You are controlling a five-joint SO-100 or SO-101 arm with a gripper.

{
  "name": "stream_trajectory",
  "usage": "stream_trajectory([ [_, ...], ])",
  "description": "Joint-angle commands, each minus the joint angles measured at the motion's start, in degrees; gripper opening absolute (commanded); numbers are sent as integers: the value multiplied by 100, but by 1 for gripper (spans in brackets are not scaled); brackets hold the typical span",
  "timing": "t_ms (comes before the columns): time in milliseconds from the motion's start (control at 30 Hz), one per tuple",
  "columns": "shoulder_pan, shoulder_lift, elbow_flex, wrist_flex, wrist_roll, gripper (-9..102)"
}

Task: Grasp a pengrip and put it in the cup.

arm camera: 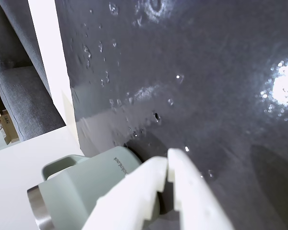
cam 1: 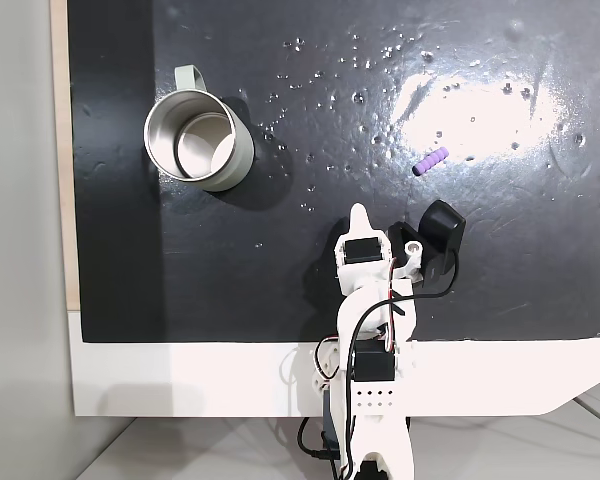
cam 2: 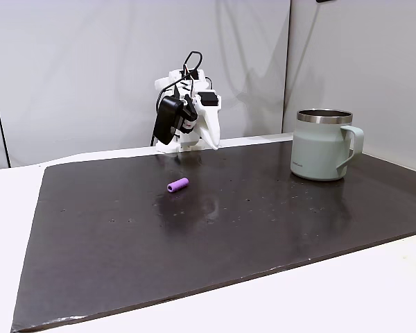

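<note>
Cup: in a fixed view from above, the pale green cup point(cam 1: 198, 140) stands upright at the left of the black mat point(cam 1: 280, 300), its loop handle pointing to the top of the picture. Its shiny silver inside holds nothing but reflections.
Cup, side on: in a fixed view from the front, the cup point(cam 2: 322, 146) stands at the right of the mat, handle turned to the right, steel rim on top.
Cup, wrist view: the cup point(arm camera: 86, 184) lies low at the left, partly behind the white fingers.
Pengrip: small, light purple and ribbed, the pengrip point(cam 1: 430, 160) lies on its side on the mat, well apart from the cup, in a bright glare patch. From the front the pengrip point(cam 2: 178, 185) lies left of centre, alone.
Gripper: the gripper point(cam 1: 358, 212) sits folded back near the mat's lower edge, between cup and pengrip, touching neither. In the wrist view the white fingertips point(arm camera: 169, 167) nearly meet, pinching nothing.
Arm: the white arm point(cam 2: 187, 111) is folded at the mat's far edge.
</note>
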Motion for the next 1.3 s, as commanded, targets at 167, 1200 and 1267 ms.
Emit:
stream_trajectory([
  [167,123,97,-18,0,448,0],
  [1200,1336,-6855,-5388,1055,-1371,19],
  [1267,1397,-7189,-5528,1055,-1564,19],
])
